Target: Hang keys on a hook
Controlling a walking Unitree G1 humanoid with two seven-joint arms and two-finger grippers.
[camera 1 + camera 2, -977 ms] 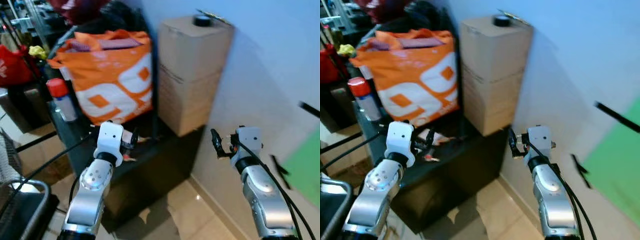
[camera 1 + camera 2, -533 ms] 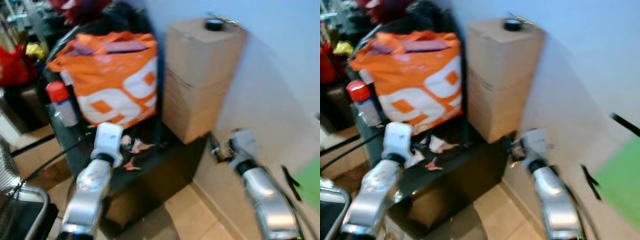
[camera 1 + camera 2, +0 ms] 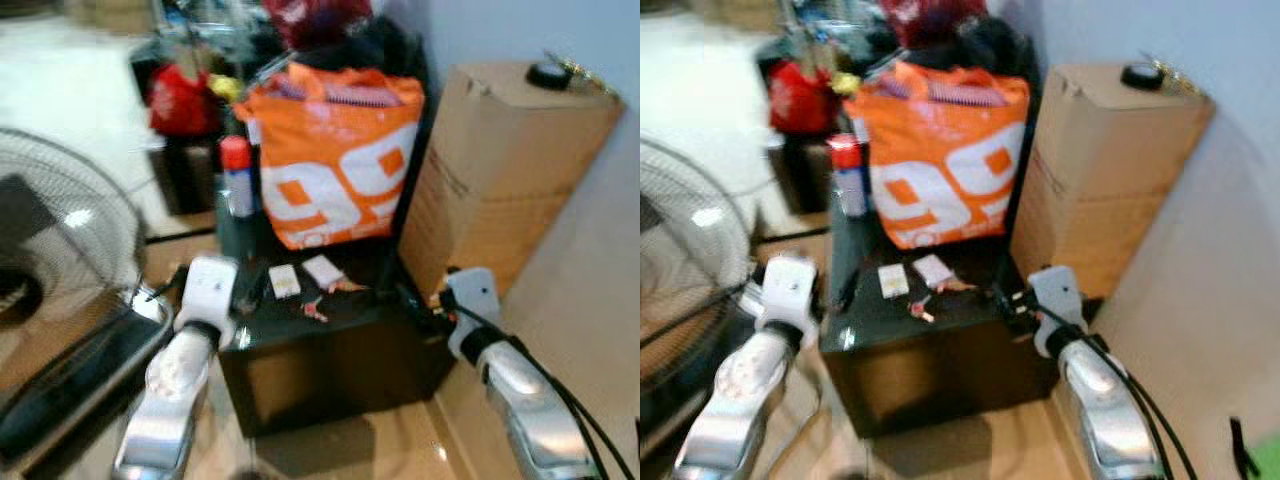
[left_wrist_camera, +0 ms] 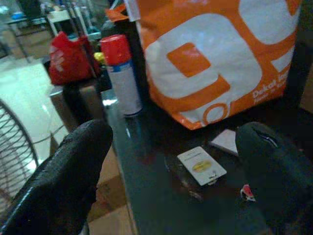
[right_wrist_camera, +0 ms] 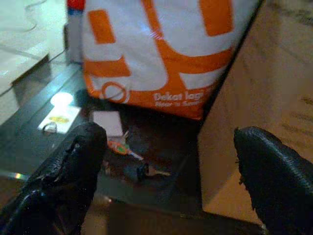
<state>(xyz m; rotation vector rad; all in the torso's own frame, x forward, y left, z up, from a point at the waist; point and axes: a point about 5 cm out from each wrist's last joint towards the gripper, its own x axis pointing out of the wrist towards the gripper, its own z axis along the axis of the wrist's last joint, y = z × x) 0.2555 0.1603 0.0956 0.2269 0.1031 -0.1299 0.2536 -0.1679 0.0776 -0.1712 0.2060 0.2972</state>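
A small bunch of keys (image 3: 314, 308) with a red tag lies on the black table (image 3: 330, 355), in front of the orange bag. The right wrist view shows an orange-green key (image 5: 120, 147) and a dark key fob (image 5: 138, 172) beside it. My left gripper (image 3: 250, 292) hovers at the table's left front corner, open, with nothing between its fingers (image 4: 68, 181). At the table's right front corner my right gripper (image 3: 418, 308) is open too, its fingers (image 5: 66, 174) spread wide and aimed at the keys. No hook can be made out.
An orange and white bag (image 3: 342, 165) stands at the back of the table, a red-capped spray can (image 3: 237, 178) to its left. Two white cards (image 3: 285, 280) lie near the keys. A tall cardboard box (image 3: 510, 185) stands right, a fan (image 3: 60, 245) left, wall far right.
The whole picture has shifted as the camera turned: the table now sits in the middle and the fan has come into view. Both grippers stay open, now at the table's front corners.
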